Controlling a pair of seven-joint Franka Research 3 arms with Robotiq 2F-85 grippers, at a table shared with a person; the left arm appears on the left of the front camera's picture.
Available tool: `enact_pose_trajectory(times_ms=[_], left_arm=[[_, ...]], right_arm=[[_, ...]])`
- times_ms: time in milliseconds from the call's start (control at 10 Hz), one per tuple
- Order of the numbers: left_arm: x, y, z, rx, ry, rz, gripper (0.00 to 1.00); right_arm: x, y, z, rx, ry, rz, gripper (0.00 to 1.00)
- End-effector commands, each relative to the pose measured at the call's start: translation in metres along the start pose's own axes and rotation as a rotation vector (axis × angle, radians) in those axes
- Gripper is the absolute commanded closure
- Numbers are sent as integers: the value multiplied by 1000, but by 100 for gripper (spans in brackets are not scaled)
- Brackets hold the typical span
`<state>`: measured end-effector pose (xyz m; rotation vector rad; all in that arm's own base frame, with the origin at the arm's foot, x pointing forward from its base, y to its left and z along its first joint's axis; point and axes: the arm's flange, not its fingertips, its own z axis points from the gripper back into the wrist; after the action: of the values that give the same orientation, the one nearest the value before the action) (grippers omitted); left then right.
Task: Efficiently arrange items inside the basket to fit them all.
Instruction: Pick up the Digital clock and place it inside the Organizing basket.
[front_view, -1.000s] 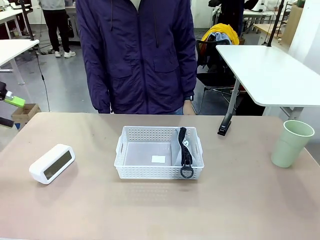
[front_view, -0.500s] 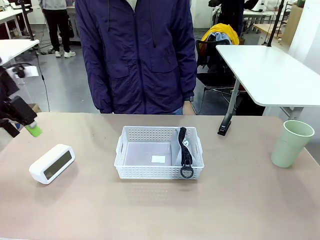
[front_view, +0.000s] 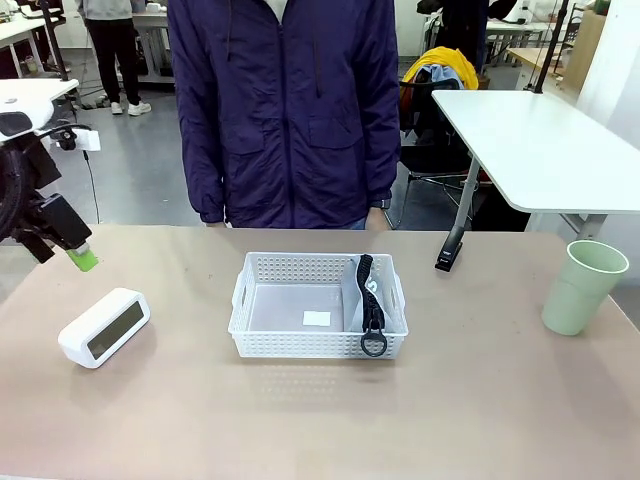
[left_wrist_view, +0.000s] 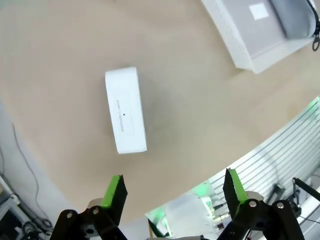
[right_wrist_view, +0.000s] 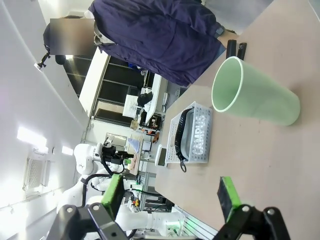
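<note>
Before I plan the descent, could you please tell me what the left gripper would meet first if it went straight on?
Most likely the white box or the bare table right beside it: the left gripper is open, with the box nearer one finger's line.

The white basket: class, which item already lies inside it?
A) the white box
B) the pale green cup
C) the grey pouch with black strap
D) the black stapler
C: the grey pouch sits at the right end of the basket, while the cup, box and stapler stand outside it on the table.
</note>
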<state>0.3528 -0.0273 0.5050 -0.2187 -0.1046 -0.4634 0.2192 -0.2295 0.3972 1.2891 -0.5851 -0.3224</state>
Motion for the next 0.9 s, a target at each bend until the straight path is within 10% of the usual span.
enact_pose_trajectory(times_ms=[0, 300, 800], left_arm=[[7, -11, 5, 138, -99, 148, 0], [10, 3, -18, 224, -24, 332, 0], [18, 21, -53, 155, 45, 267, 0]], right_arm=[[-1, -1, 2, 18, -2, 24, 0], [-1, -1, 2, 18, -2, 24, 0], [-1, -1, 2, 18, -2, 24, 0]])
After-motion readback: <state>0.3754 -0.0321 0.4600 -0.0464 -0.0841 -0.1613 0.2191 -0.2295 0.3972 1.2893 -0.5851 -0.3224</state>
